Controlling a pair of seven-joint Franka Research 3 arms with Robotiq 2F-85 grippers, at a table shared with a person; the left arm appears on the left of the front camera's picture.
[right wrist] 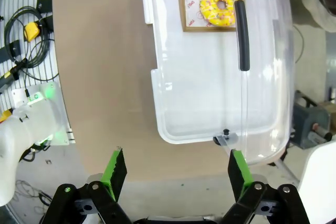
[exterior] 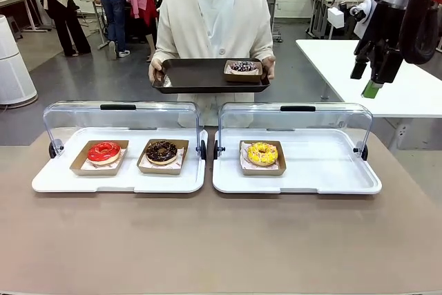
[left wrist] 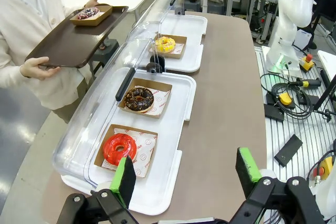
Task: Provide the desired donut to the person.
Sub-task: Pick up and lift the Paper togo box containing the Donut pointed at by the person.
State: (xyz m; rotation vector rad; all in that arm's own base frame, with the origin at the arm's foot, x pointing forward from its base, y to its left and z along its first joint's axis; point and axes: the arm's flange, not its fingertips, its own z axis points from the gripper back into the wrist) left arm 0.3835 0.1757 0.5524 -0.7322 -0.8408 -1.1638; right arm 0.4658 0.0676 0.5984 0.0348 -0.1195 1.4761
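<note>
Donut on the tray: a dark-topped sprinkled donut (exterior: 243, 67) sits in its brown paper boat at the 3 o'clock end of a dark serving tray (exterior: 193, 74), up at 12 o'clock in the front view.
Person: the person (exterior: 214, 18) stands across the worktop (exterior: 221, 240) in a cream cardigan, holding the serving tray level with a hand (exterior: 156, 68) at each end.
Right end effector: the right end effector (right wrist: 176, 156) is high at 2 o'clock in the front view, well above the worktop and clear of the tray; its wrist camera shows the green pads spread wide with nothing between them.
Left end effector: the left end effector (left wrist: 185, 158) is wide open too and carrying nothing, looking down over the near edge of the left case.
Right case: a yellow donut (exterior: 262, 153) in a paper boat lies on the white base (exterior: 324, 170) towards its 9 o'clock side, with the clear lid (exterior: 297, 119) tipped up behind it.
Left case: a chocolate donut (exterior: 161, 151) and, at its 9 o'clock, a red donut (exterior: 103, 151), each in its own boat, side by side on the left base (exterior: 117, 181), that lid (exterior: 117, 119) raised as well.
Cases: the two stand just beside each other across the middle of the worktop.
</note>
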